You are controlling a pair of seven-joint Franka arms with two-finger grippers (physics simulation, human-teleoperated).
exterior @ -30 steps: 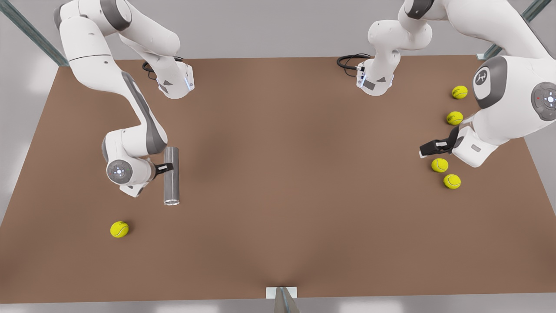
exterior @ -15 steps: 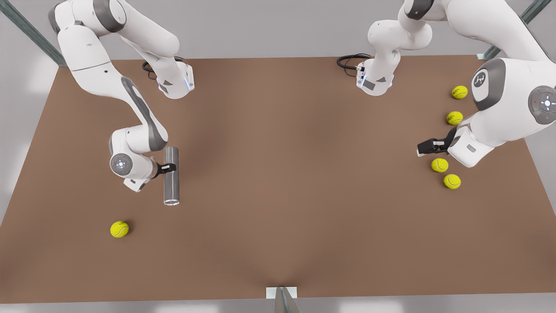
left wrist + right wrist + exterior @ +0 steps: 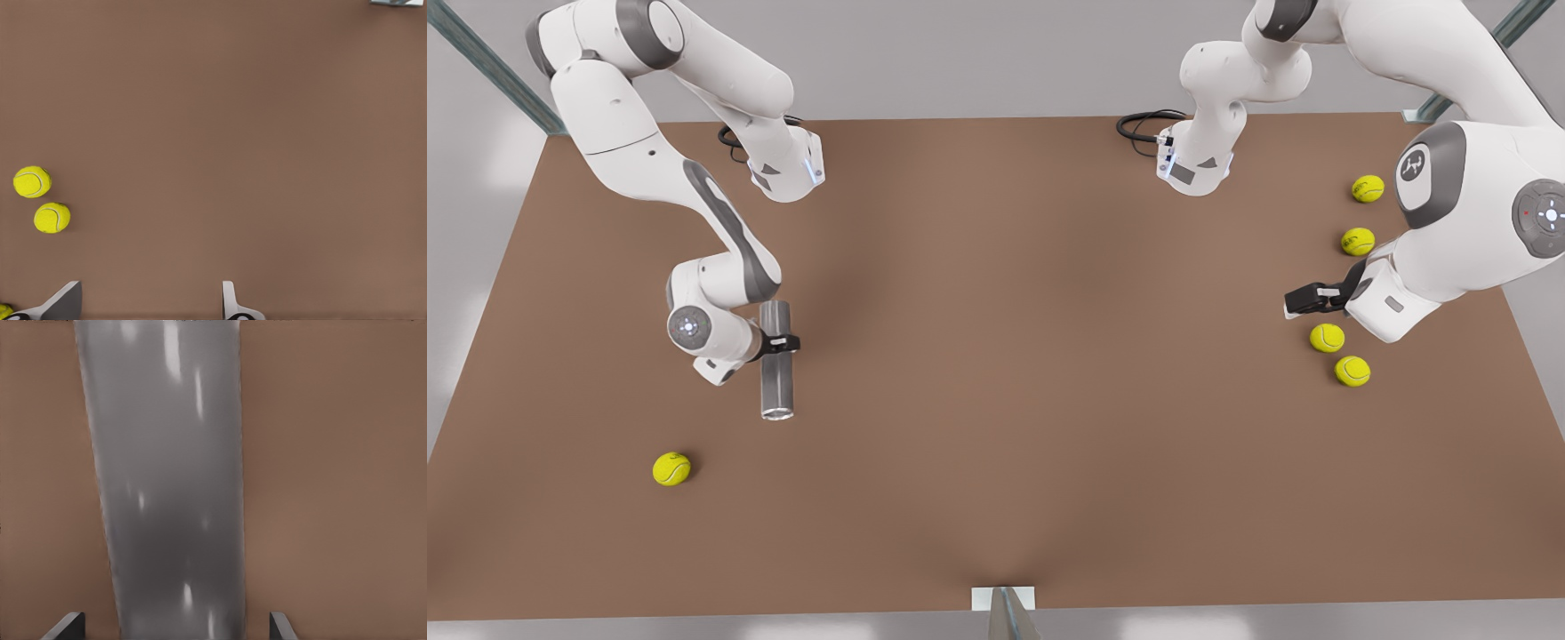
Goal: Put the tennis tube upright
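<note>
The slim grey metallic tennis tube (image 3: 777,360) lies on its side on the brown desk (image 3: 1005,400), at about nine o'clock in the front view, its long axis running twelve to six with the lighter rim at the six o'clock end. It is not yet upright. The right tool (image 3: 781,342) straddles the tube crosswise near its middle, probably so the weight balances when the tube is tilted up. In the right wrist view its fingers (image 3: 67,625) stand spread on either side of the tube (image 3: 167,487), with gaps showing, so nothing is pinched yet. That arm reaches low, wrist bent over the tube.

The left tool (image 3: 1303,302) waits at three o'clock, fingers (image 3: 230,303) spread over bare desk beside small yellow-green tennis balls (image 3: 42,200).
</note>
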